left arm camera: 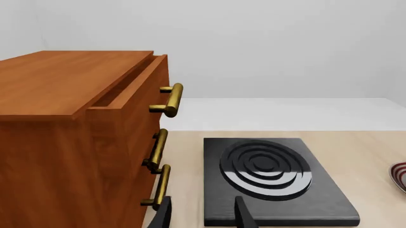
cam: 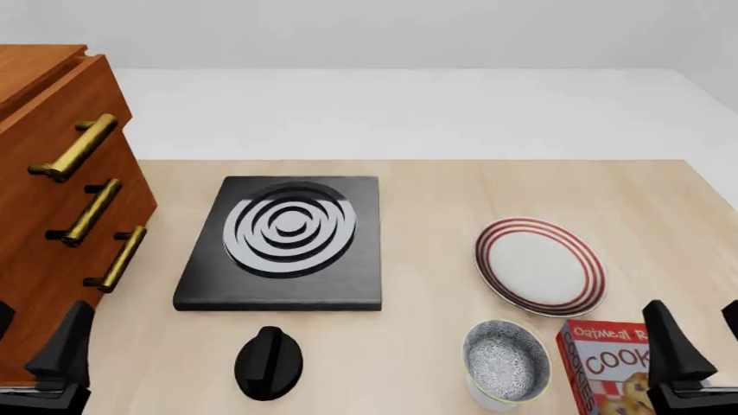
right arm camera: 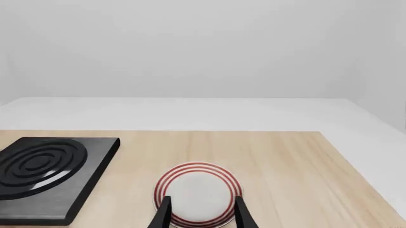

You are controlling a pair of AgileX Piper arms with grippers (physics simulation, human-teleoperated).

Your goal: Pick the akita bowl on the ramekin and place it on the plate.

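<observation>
**Akita bowl seated on ramekin, both grippers idle at near edge**

Nearest, front view: akita bowl (cam: 506,359), grey-and-white speckled inside, dark rim, sits on top of the ramekin (cam: 496,400); only a sliver of white cup shows beneath it. Just right of it, a red box (cam: 609,367) with cookie pictures; legible text "Oatmeal" and "COOK", the rest cut off.

Left gripper (cam: 33,346) low at the near left corner, fingers spread, nothing between them. Right gripper (cam: 701,341) at the near right corner, over the box, fingers likewise apart and empty. Wrist views show both pointing forward along the table.

Near edge, left of the bowl: black knob. Mid table: plate (cam: 538,264), white with red rings, bare, just beyond the bowl. Black stove slab (cam: 283,243) further left. Wooden drawer cabinet (cam: 47,199) with brass handles, far left.
</observation>
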